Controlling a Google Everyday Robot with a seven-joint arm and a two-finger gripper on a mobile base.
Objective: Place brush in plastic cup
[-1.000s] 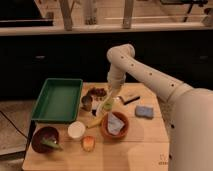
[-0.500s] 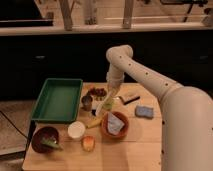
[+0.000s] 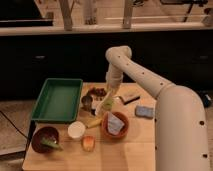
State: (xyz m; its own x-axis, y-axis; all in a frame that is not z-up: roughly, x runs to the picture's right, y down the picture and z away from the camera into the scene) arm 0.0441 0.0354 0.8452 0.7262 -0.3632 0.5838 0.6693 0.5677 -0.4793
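Observation:
My gripper (image 3: 108, 99) hangs down from the arm at the middle of the wooden table (image 3: 135, 150), right of the grey metal cup (image 3: 87, 103). A pale yellow-green shape right under the gripper looks like the plastic cup (image 3: 106, 106). The gripper covers its top. I cannot make out the brush; it is hidden or lost behind the gripper and arm.
A green tray (image 3: 57, 100) lies at the left. A white cup (image 3: 76, 130), an orange-brown bowl holding a cloth (image 3: 115, 125), a dark bowl (image 3: 44, 139), a small orange item (image 3: 87, 143), a blue sponge (image 3: 145, 111) and a tan tool with black handle (image 3: 131, 96) surround the gripper.
The gripper has shifted slightly left and down over the pale cup. The other things have not moved.

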